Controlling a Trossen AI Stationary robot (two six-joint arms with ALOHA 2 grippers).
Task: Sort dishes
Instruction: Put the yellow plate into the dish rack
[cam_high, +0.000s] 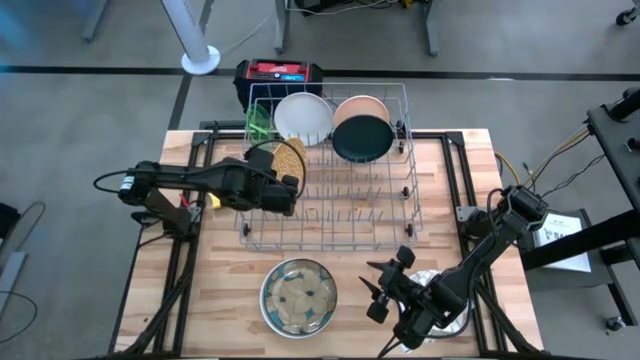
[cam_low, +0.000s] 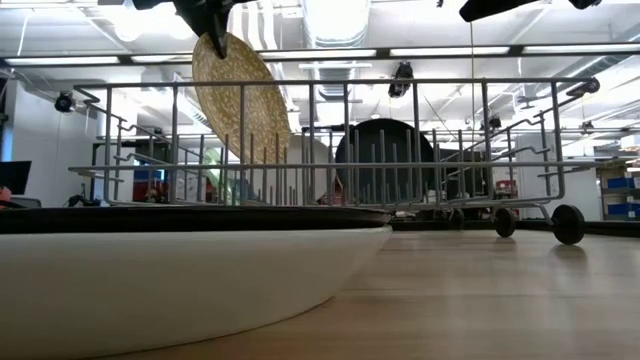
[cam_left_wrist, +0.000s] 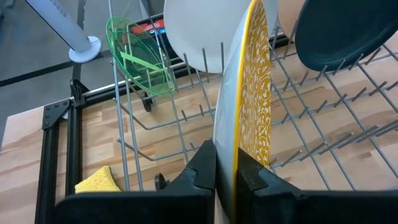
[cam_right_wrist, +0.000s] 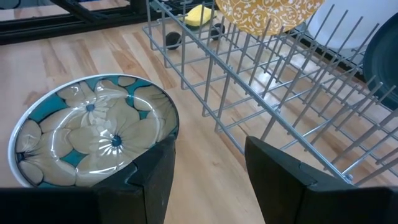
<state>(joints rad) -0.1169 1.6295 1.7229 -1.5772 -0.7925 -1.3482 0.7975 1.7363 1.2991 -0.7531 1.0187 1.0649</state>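
Observation:
My left gripper (cam_high: 285, 190) is shut on a yellow-patterned plate (cam_left_wrist: 252, 93), which stands on edge over the left part of the wire dish rack (cam_high: 330, 215). At the rack's far end, a green translucent dish (cam_high: 258, 122), a white plate (cam_high: 303, 117), a peach dish (cam_high: 362, 103) and a black dish (cam_high: 362, 138) stand upright between the wires. A bowl with a teal and tan flower pattern (cam_right_wrist: 93, 134) rests on its base on the table near the front edge. My right gripper (cam_high: 383, 291) hangs open just to the right of this bowl, with nothing between its fingers. My left gripper pinches the plate's rim (cam_left_wrist: 235, 163) between its two fingers, one on the white back and one on the patterned face. The fingers come from the table's left, slanting down. The plate hangs on edge, a little tilted, with its lower part (cam_low: 262, 150) among the rack's upright wires.
A yellow sponge (cam_high: 212, 200) lies on the table left of the rack. A light dish (cam_high: 452, 312) shows partly under my right arm. Black frame rails (cam_left_wrist: 59, 143) run along the table's left side. Bare wood lies between the rack and the front edge.

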